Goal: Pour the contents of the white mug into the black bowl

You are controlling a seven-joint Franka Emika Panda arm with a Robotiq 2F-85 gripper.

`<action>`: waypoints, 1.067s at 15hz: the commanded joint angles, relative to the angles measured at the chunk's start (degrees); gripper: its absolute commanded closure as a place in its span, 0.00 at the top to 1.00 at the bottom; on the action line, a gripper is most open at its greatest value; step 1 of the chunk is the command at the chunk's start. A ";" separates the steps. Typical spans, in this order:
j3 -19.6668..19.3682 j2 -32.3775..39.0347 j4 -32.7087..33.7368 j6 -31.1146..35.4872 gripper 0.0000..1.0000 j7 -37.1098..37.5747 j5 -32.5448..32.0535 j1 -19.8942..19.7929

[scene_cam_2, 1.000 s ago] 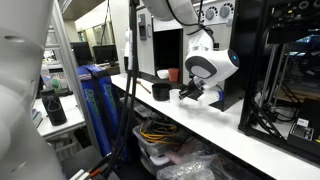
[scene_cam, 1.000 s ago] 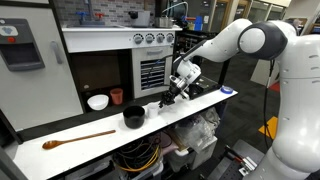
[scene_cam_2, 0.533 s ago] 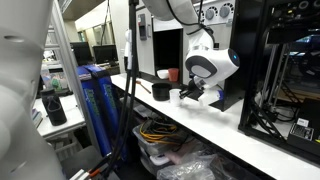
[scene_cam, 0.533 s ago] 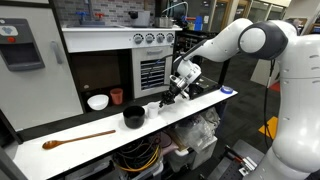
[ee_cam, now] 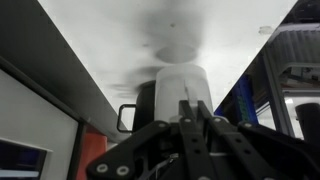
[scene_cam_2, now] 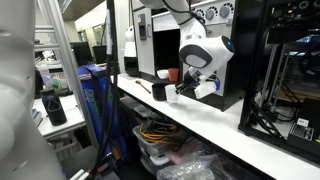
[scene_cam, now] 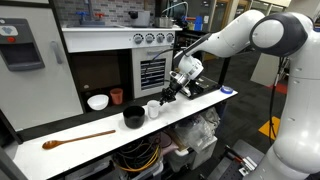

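In an exterior view the white mug is a small white cylinder, right beside the black bowl on the white counter. My gripper is shut on the mug's wall from above. The mug, the bowl and the gripper also show in an exterior view. In the wrist view the closed fingers pinch the mug, with the dark bowl just behind it. The mug's contents are hidden.
A squat white vessel and a red-orange cup stand behind the bowl near the oven front. A wooden spoon lies along the counter's front. A blue item sits at the counter's far end.
The arm has risen a little, lifting the white mug right beside the black bowl. The bowl, spoon and other vessels have not moved.
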 commanded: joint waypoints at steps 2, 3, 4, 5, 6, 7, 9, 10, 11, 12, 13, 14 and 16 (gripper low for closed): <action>-0.15 -7.42 -7.82 3.51 0.02 2.16 -0.73 2.34; -0.18 -8.64 -9.13 4.06 0.02 3.39 -0.70 2.79; -0.19 -9.61 -10.19 4.92 0.02 4.49 -0.84 3.22; -0.23 -10.46 -10.97 5.36 0.02 5.42 -1.00 3.44; -0.30 -11.29 -11.64 5.75 0.02 6.44 -1.15 3.61; -0.44 -12.02 -12.04 5.51 0.02 7.21 -1.19 3.53; -0.78 -13.71 -12.86 5.73 0.02 10.08 -2.39 3.50; -0.92 -14.46 -13.02 5.92 0.02 11.75 -3.26 3.51; -1.06 -15.54 -13.17 6.06 0.02 13.36 -4.87 3.58; -1.16 -16.44 -13.10 5.98 0.02 15.28 -6.47 3.62; -1.16 -17.72 -12.98 5.98 0.02 17.74 -8.68 3.79; -1.03 -18.79 -12.83 6.21 0.02 19.43 -10.75 3.94; -0.49 -21.02 -12.35 6.48 0.02 23.43 -15.64 4.56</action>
